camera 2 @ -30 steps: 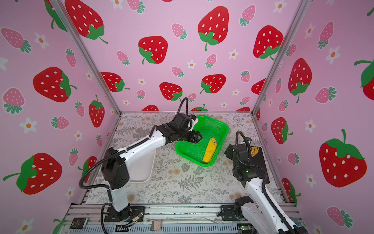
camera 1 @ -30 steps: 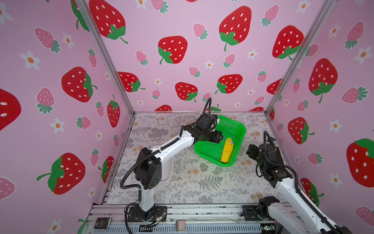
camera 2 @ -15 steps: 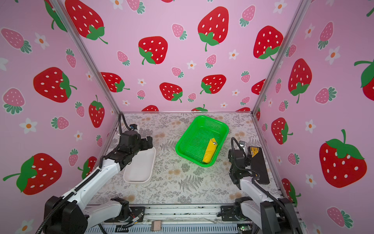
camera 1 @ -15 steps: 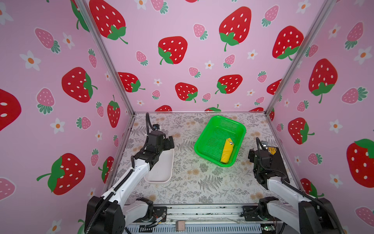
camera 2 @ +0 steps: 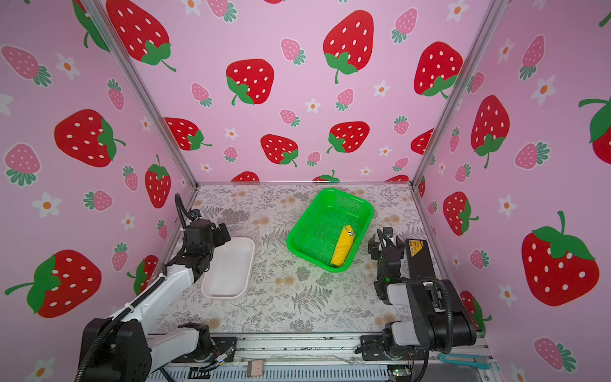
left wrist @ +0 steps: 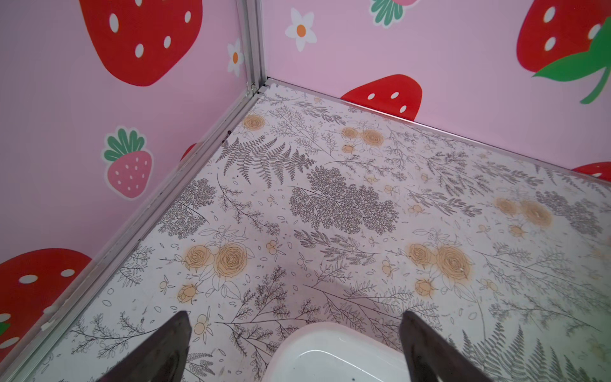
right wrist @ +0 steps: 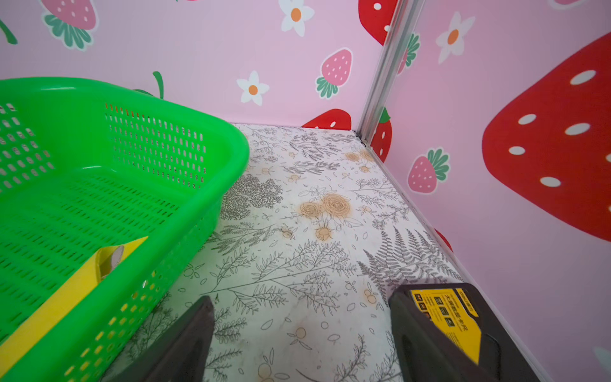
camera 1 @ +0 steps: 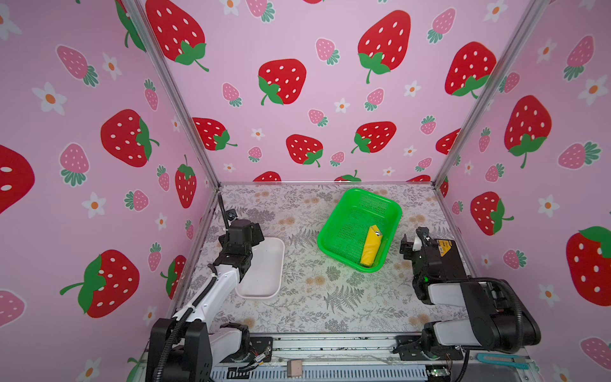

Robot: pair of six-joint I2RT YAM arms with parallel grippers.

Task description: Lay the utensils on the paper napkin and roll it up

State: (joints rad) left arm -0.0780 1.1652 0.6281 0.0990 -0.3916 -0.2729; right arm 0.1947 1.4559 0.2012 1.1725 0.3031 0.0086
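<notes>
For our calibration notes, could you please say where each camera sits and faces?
Top views: high at the front, looking down into the booth; left arm, right arm, white tray, green basket, rolled yellow napkin.
Left wrist: on its arm, facing the back-left corner; open left end effector by the tray's end.
Right wrist: on its arm, facing the back-right corner; open right end effector beside the basket.
Shared: basket and napkin, right wrist and top views.

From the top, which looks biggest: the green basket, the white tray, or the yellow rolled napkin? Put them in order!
In a top view, largest to smallest:
1. green basket
2. white tray, though the left arm covers one corner
3. yellow rolled napkin, lying inside the basket
</notes>
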